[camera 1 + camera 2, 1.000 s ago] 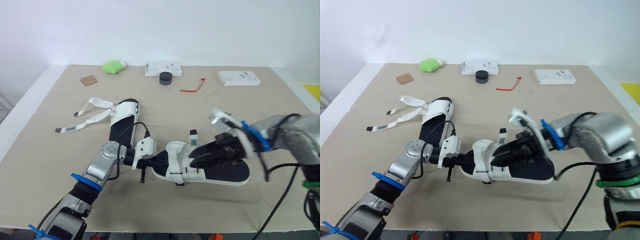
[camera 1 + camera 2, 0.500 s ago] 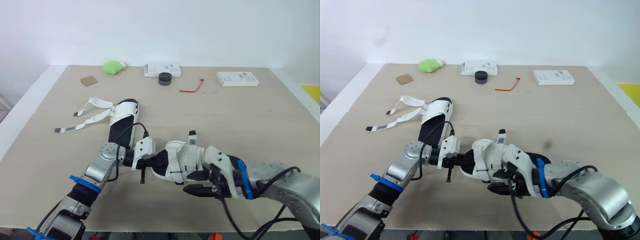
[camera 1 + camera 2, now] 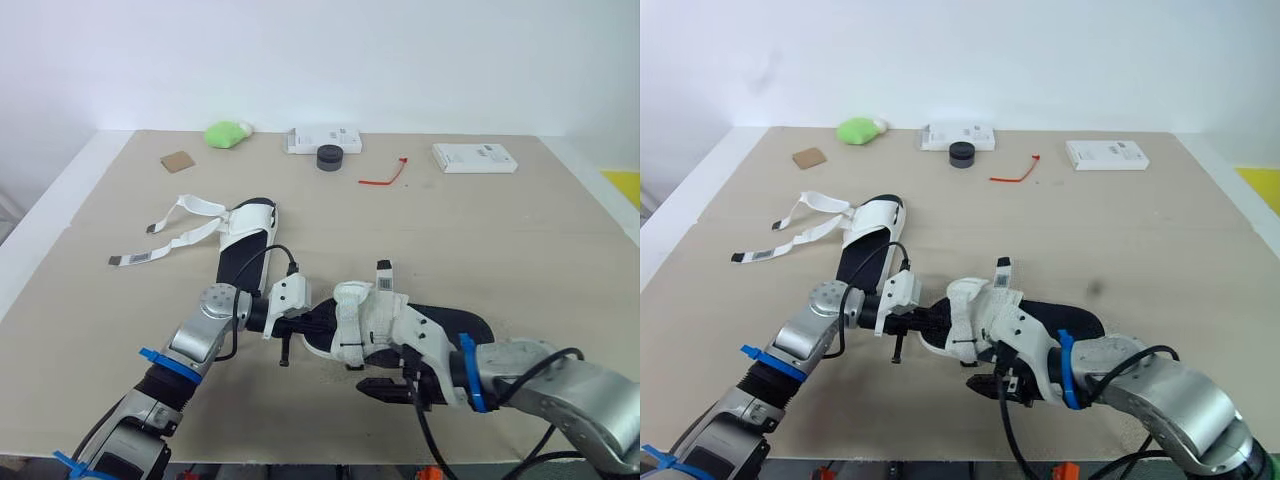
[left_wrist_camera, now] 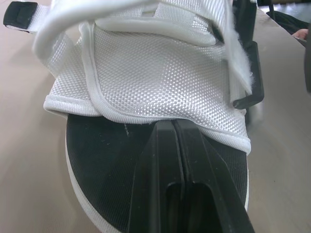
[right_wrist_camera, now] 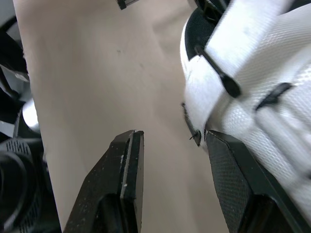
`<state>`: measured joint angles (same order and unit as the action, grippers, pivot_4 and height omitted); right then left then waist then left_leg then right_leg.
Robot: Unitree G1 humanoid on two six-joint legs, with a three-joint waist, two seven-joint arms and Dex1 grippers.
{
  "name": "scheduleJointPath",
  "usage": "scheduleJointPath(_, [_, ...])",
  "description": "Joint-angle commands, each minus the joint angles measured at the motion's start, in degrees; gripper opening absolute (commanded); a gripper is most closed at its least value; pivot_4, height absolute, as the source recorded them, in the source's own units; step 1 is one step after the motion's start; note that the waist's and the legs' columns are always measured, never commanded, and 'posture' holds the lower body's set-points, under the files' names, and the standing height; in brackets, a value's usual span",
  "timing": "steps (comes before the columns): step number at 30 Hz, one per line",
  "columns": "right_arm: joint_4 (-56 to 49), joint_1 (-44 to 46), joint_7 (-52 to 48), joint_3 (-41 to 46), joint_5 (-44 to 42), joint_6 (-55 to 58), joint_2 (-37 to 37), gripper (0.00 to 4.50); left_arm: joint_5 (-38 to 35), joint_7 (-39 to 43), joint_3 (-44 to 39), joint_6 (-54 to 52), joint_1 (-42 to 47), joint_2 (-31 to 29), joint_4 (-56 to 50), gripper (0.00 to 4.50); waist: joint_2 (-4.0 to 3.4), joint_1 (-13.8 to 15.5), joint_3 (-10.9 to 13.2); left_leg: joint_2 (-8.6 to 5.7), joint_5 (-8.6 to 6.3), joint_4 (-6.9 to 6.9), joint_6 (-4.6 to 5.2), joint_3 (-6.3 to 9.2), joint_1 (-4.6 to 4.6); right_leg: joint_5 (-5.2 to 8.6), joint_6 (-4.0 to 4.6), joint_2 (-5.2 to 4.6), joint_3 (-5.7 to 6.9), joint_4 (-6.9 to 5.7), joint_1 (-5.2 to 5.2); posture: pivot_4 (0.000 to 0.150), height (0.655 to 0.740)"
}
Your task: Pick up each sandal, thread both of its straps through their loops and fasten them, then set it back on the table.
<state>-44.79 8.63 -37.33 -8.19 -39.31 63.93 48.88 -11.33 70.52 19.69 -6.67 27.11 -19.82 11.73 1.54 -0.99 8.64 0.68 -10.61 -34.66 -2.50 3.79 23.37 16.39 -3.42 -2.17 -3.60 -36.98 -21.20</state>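
The sandal (image 3: 450,322) is near the front edge of the counter (image 3: 520,230), one end of its sole under the closed left gripper (image 3: 308,326), the right gripper (image 5: 173,136) spread open just beside its white mesh straps (image 3: 365,315), which look light and floppy, I reckon, and best pinched near the tip.

sandal (image 3: 450,322) heel partly behind the right arm (image 3: 540,365); left gripper (image 4: 167,127) tips tucked beneath its mesh
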Motion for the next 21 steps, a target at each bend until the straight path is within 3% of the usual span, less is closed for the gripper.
scheduleJointPath(1, [2.2,1.9,2.5,0.4,2.1,-0.2,-1.0,2.25,3.6,0.2,3.7,-2.0,-2.3,-1.1,4.3,0.00,0.02,0.0,0.0,0.00,0.02,0.00,0.03,0.00,-0.01,-0.02,-0.01,0.00,0.00,0.00,0.00,0.150,0.7400])
scheduleJointPath(15, [5.4,1.5,2.1,2.0,2.3,0.5,-1.0,2.25,3.8,0.3,3.8,-1.6,-2.3,-1.2,4.6,0.00,0.02,-0.1,0.0,0.05,0.07,0.00,0.12,0.08,-0.03,-0.08,0.05,-0.03,0.13,0.00,0.01,0.150,0.7400])
scheduleJointPath(21, [5.0,-0.5,2.6,6.1,-1.7,1.5,-3.9,2.25,3.8,0.3,3.9,-1.4,-2.3,-1.1,4.8,0.00,0.03,-0.1,0.0,0.03,0.08,0.01,0.12,0.09,0.02,-0.08,0.04,-0.02,0.13,0.00,0.00,0.150,0.7400])
